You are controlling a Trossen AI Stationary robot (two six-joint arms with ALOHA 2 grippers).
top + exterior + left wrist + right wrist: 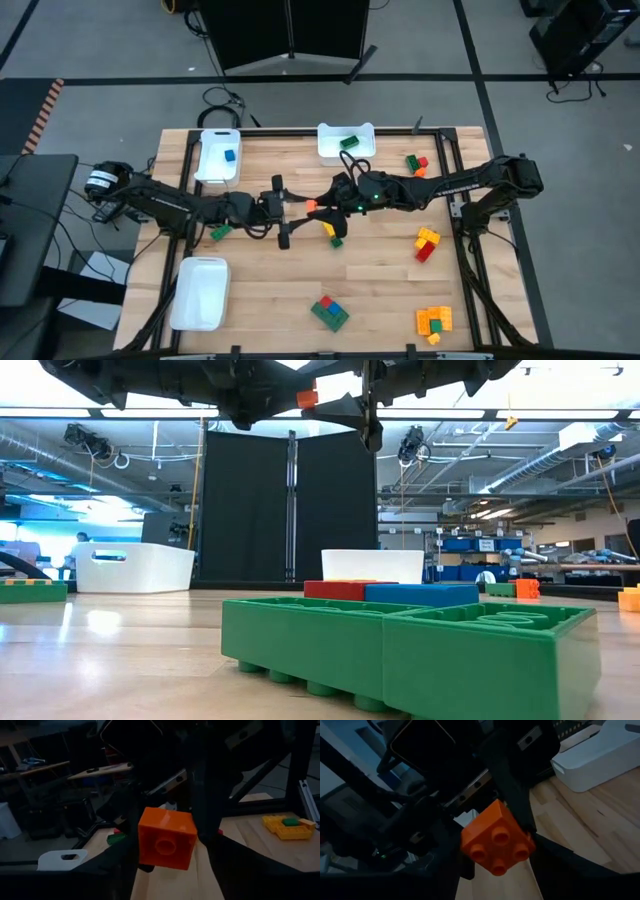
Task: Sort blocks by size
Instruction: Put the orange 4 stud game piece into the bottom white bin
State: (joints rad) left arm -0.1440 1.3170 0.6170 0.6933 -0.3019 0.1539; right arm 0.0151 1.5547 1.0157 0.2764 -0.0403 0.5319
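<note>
Basically it all turns on one orange block [311, 205]. It is off the table, in the air over the middle of the board, and the low view shows it high above the wood.

It's a near-cube, two studs by two, so it has no real long axis. What matters is its stud axis, which runs roughly along the line between the two arms. The studs face the right wrist camera and the hollow underside faces the left one.

The right gripper [325, 203] comes in from the right side and looks clamped on the block, with dark fingers flanking two opposite side faces. The left gripper [297, 208] sits just beside the block on the other side, nose to nose with the right. It frames the block too, but I can't tell whether it actually has a grip.

My read is a mid-air handover between the arms. Neither arm is meaningfully nearer, as both are right at the block.

For drop-off, the white tray with a blue block [217, 155] lies on the left arm's side, at the far edge. The tray with a green block [345, 143] is at far centre.

The risk is one side releasing before the other is seated, in which case the block drops.
</note>
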